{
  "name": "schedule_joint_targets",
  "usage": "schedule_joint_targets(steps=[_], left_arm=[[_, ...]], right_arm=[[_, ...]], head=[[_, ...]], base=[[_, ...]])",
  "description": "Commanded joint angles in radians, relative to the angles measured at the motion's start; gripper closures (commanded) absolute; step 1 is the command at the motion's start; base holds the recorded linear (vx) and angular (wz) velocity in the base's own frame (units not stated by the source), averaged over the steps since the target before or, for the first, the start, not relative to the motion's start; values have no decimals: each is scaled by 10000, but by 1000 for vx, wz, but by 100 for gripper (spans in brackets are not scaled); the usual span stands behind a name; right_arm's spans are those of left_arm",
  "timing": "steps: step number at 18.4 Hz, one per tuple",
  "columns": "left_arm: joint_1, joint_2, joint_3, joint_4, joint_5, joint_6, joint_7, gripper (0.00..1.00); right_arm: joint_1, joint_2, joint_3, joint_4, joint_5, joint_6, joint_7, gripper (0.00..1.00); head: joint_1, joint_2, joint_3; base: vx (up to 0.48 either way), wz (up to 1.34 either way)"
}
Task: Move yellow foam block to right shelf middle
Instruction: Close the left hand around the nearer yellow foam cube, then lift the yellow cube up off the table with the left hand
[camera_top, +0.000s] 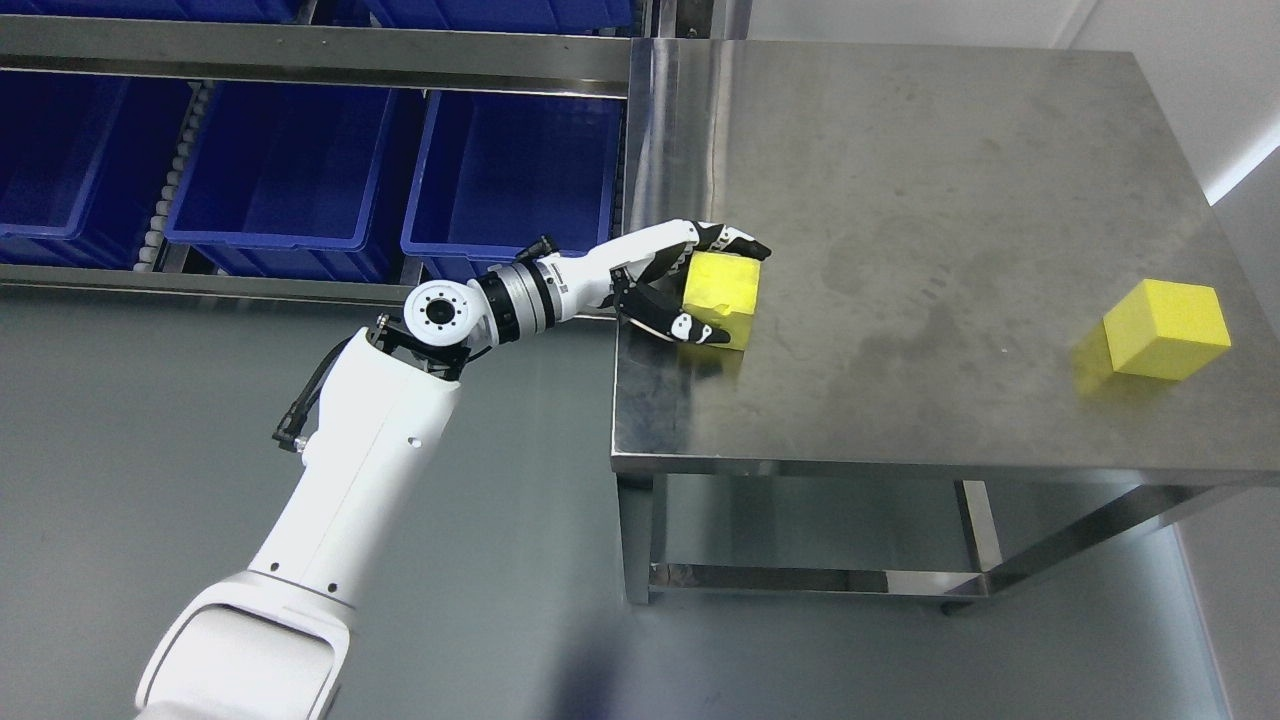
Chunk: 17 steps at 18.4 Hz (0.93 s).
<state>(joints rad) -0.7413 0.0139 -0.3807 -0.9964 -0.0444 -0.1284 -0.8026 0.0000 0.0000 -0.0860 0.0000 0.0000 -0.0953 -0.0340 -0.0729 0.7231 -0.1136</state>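
Grey floor (150, 450) lies nearest, the left arm (360, 450) rising over it. Its left hand (670, 285) wraps its fingers (735, 240) around a bright yellow foam block (725, 290) near the steel tabletop's (900, 200) left edge. A second yellow block (1165, 328) sits well apart; blue bins (290, 170) line the shelf behind.

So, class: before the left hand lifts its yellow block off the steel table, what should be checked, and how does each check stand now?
1. Left hand wrapped around the near yellow block: ok.
2. Block resting on the steel table: ok.
3. Grip firmness: cannot tell.
4. Second yellow block well apart, near the right edge: ok.
5. Blue bins close to the arm's left: ok.
6. Right shelf visible: not ok.
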Motion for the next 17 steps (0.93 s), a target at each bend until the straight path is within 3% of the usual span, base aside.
schedule_joint_targets(steps=[1,3,7,9,11,13,17], left_arm=[[35,36,1090,715,90,-3,-73,52],[35,36,1382,455,913,-538,-195,53],[20,36,2179,-1077,4425,-970,536,53],[20,36,2639,-1554,5074,-1245,2310,53],[35,36,2932,-1648,5123,-2786,4991,52],[141,36,2902,-1830,5092,-3973,6714,52],[1014,36,3193,-2888,4619,-3779,8422,52]], right_arm=[[16,-175,1,-174,31,2,3,0],[16,-175,1,-174,31,2,3,0],[16,-175,1,-174,31,2,3,0],[16,-175,1,-174,31,2,3,0],[16,-175,1,-174,31,2,3,0],[16,-175,1,-174,31,2,3,0],[16,-175,1,-174,31,2,3,0]], head=[[0,0,0],[0,0,0],[0,0,0],[0,0,0],[0,0,0],[0,0,0],[0,0,0]], base=[[0,0],[-3,-20],[-6,-37],[5,19],[15,40],[7,5],[0,-17]])
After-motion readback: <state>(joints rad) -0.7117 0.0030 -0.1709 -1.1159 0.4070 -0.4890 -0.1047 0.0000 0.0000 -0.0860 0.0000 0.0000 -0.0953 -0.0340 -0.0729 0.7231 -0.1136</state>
